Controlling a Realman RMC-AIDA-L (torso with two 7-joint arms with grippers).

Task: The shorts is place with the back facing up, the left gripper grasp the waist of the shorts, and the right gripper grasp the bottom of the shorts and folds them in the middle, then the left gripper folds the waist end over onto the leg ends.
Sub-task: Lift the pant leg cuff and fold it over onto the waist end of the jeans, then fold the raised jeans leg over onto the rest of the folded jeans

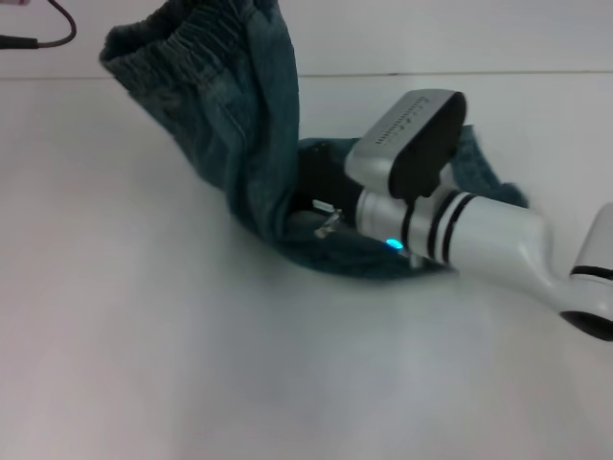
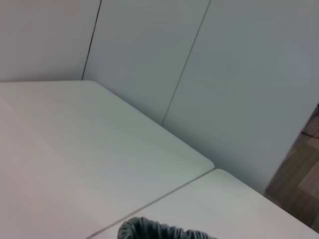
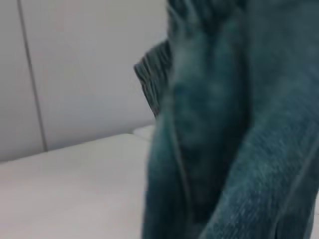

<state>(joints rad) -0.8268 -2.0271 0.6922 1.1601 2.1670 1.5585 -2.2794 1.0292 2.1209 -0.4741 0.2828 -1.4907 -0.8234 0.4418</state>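
A plain white worktop (image 1: pixel 172 364) carries everything, and the left wrist view shows a thin seam crossing it where two panels meet. Directly on it lies the lower end of a pair of blue denim shorts (image 1: pixel 244 144), bunched near the middle, while the elastic waist end rises off the surface. A dark cable (image 1: pixel 53 36) hangs in the air at the far left corner.

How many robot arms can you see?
1: the right arm reaches in from the right, its tool low against the shorts. The left arm lies outside the head view, though the raised waistband suggests it is holding it.
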